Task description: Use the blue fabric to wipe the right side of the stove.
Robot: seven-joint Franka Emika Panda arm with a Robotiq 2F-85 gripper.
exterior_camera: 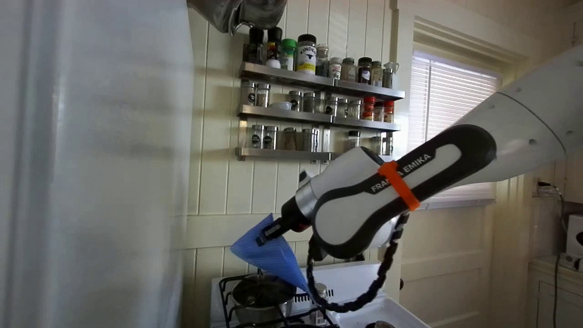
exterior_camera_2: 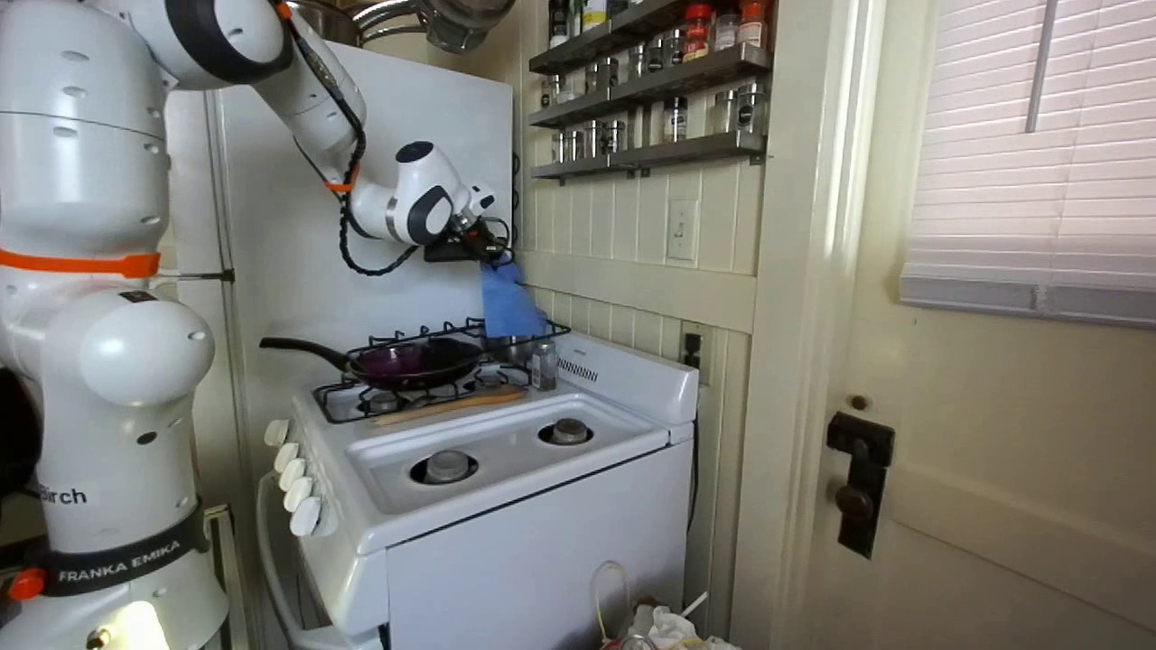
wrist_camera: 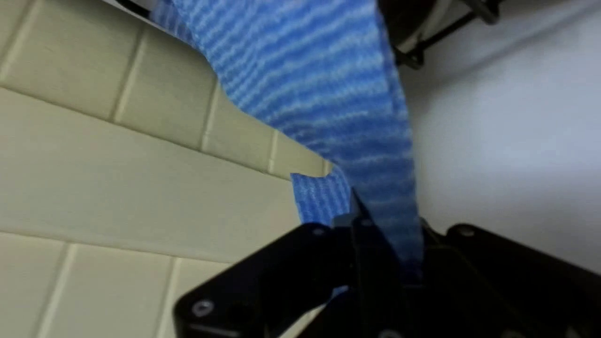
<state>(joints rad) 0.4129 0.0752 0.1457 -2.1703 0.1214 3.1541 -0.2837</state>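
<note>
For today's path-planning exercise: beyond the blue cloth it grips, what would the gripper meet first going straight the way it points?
Probably the paneled wall, close beside the white refrigerator; depth is unclear, so the refrigerator's side might come first.

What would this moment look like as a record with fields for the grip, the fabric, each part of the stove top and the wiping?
Gripper: shut on the blue fabric
Fabric pose: hanging from the gripper, above the rear of the stove's left half; contact below cannot be told
Right side: front burner and rear burner, no fabric on them
Middle: wooden utensil lying, glass shaker standing toward the rear
Left half: skillet, lidded pot
Wiping: right side not being wiped at this moment
</note>
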